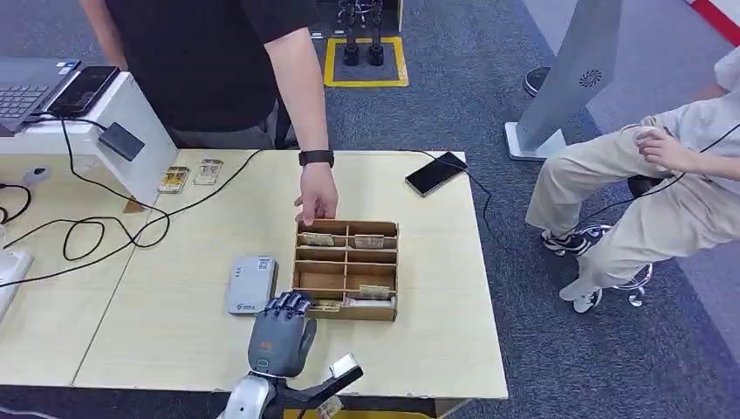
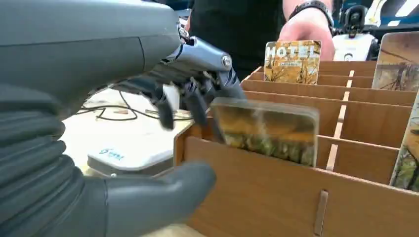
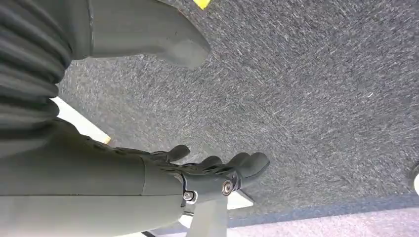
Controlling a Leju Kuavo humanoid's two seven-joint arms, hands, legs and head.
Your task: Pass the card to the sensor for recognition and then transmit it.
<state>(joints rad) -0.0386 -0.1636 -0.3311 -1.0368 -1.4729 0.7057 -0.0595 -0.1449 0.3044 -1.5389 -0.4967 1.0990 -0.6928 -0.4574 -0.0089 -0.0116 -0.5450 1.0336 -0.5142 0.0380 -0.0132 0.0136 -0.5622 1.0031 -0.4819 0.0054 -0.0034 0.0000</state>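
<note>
Reaching into the box's (image 1: 346,269) seven-o'clock compartment, a card (image 2: 267,129) is touched, unclasped, by the left robot hand (image 1: 282,330); pinching is needed next.

Box (image 1: 347,271) with slots sits in middle of surface (image 1: 436,340). Cards (image 1: 318,239) stand in far slots and near slots. Sensor (image 1: 251,284) lies just left of box. Left hand (image 1: 284,327) at near left corner of box. Person's hand (image 1: 316,196) at far edge. Phone (image 1: 435,173) lies far right. Laptop (image 1: 22,87) far left.
</note>
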